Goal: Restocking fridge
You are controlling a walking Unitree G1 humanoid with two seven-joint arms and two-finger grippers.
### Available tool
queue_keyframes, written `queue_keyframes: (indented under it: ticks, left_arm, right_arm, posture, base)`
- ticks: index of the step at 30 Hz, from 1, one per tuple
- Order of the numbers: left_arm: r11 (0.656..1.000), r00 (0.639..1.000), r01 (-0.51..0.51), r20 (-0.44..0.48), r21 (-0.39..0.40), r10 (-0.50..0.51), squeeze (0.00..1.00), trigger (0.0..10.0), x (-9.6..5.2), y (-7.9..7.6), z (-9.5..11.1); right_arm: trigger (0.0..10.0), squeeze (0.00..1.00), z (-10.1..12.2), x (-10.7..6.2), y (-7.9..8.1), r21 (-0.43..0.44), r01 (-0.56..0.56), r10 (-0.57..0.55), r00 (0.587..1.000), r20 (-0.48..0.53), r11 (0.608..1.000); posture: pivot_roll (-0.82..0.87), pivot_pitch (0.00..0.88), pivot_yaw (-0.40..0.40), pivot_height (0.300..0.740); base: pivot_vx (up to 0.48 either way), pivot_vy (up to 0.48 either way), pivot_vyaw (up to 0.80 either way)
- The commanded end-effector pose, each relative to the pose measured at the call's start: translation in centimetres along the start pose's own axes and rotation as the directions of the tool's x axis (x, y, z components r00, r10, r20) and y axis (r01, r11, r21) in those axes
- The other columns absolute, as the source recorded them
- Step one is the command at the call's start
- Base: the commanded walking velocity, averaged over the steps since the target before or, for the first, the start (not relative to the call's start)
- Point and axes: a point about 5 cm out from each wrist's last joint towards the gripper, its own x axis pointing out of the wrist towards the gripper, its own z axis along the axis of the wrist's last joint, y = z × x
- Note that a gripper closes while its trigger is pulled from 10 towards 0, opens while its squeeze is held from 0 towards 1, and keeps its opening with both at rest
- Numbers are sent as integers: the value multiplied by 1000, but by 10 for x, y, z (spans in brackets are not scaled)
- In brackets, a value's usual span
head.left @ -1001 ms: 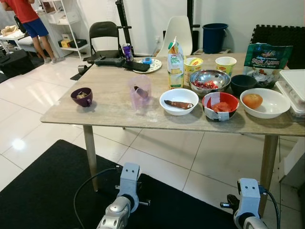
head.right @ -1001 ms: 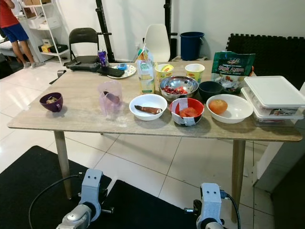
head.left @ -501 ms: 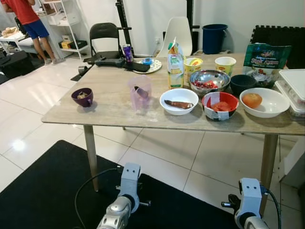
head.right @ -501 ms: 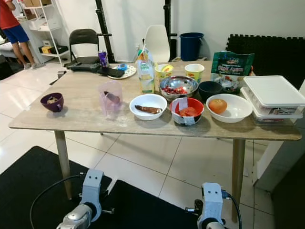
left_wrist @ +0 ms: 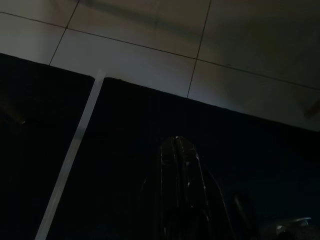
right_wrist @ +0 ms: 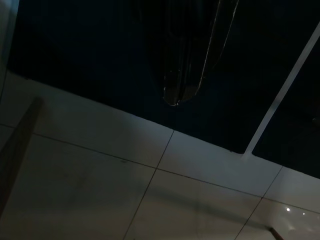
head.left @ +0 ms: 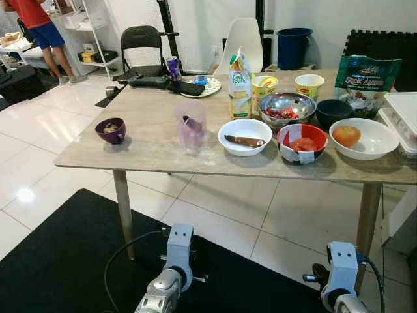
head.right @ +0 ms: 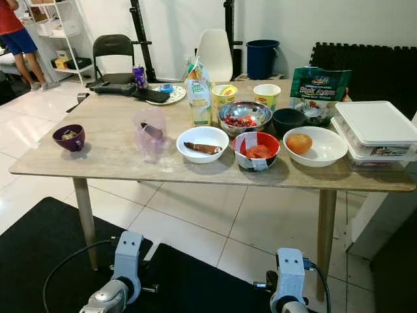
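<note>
- Both arms hang idle over the black mat (head.left: 58,261); the left gripper (left_wrist: 181,150) and right gripper (right_wrist: 182,92) each have their fingers pressed together, holding nothing.
- The right eye view takes in the whole white lidded container (head.right: 376,127) at the worktop's (head.right: 111,153) right end, which the left eye view cuts off.
- The food stands on the worktop: a juice carton (head.left: 239,88), a green "Stok Ayam" bag (head.left: 365,81), two yellow cups (head.left: 264,88), and bowls.
- A person (head.left: 40,29) stands far back on the left.
</note>
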Motion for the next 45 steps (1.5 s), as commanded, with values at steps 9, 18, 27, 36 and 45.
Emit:
queue_keyframes:
  ticks: [9, 18, 27, 36, 45]
  left_arm:
    - [999, 1000, 9, -15, -31, -9, 0, 10000, -1, -1, -5]
    - [1000, 1000, 10, -26, -21, -11, 0, 10000, -2, -2, -9]
    - [1000, 1000, 11, -24, -29, -12, 0, 10000, -3, -2, -10]
    - [999, 1000, 1, -22, -32, -2, 0, 10000, -4, 0, -9]
    - [1000, 1000, -1, -25, -11, 1, 0, 10000, -3, 1, -9]
  right_arm:
    - [10000, 0, -4, -2, 2, 18, 4, -4, 1000, -12, 1000]
    - [10000, 0, -3, -1, 2, 11, 1, -1, 1000, -11, 1000]
    - [10000, 0, -2, -2, 0, 1, -4, 4, 1000, -10, 1000]
    - [10000, 0, 3, 1, 1, 4, -6, 6, 1000, 3, 1000]
    - [10000, 0, 4, 1, 1, 5, -3, 3, 1000, 6, 1000]
  posture:
    - [-67, 97, 90, 740]
    - [-67, 92, 81, 740]
    - [-71, 84, 74, 740]
    - [-72, 89, 74, 740]
    - [-73, 94, 81, 740]
  base:
    - [-341, 0, 0]
    - [-368, 0, 0]
    - [-365, 0, 0]
    - [-230, 0, 0]
    - [0, 0, 0]
